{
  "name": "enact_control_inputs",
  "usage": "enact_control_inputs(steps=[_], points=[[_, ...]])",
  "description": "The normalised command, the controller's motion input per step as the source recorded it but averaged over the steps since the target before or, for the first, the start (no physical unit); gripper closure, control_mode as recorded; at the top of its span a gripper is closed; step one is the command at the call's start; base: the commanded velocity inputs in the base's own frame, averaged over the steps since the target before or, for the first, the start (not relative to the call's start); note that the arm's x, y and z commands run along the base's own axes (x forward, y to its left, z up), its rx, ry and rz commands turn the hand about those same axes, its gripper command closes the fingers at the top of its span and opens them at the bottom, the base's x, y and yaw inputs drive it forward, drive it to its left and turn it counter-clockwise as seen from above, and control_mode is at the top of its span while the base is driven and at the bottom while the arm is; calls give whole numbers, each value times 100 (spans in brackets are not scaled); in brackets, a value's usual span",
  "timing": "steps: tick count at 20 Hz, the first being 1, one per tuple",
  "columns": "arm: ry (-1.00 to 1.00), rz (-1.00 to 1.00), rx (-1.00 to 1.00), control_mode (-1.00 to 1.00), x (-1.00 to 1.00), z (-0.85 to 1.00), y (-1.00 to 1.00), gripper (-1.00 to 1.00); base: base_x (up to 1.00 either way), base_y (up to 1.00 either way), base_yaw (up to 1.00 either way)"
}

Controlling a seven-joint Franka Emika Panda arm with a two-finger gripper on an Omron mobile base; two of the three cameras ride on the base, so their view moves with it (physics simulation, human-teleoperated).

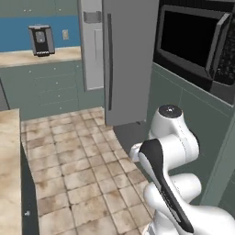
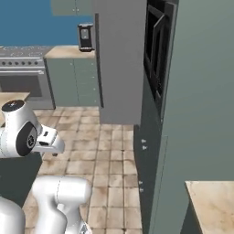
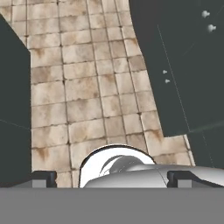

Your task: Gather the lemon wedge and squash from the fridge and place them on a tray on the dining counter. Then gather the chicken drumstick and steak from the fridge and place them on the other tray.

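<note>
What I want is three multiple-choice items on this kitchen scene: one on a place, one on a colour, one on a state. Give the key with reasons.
1. Where does the coffee machine stand?
A. On the floor tiles
B. On the counter near the fridge
C. On top of the stove

2. What colour is the wall behind that counter?
A. Red
B. Yellow
C. Blue

3. In what state is the hand?
A. Open and empty
B. Shut on a lemon wedge
C. Shut on nothing

Key:
1 B, since the machine sits on the beige countertop against the wall.
2 C, since a blue band runs above the countertop.
3 A, since the two fingertips stand far apart with nothing between them.
</note>
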Motion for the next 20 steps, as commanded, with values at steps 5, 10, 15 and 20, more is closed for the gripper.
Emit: enact_control_inputs(steps=[5, 10, 15, 20], points=[[0, 0, 0, 100, 0, 0, 0, -100, 61, 45, -5], [0, 0, 0, 100, 0, 0, 0, -100, 50, 48, -3], [0, 0, 0, 100, 0, 0, 0, -100, 66, 40, -2], [0, 0, 0, 100, 0, 0, 0, -100, 63, 49, -2]])
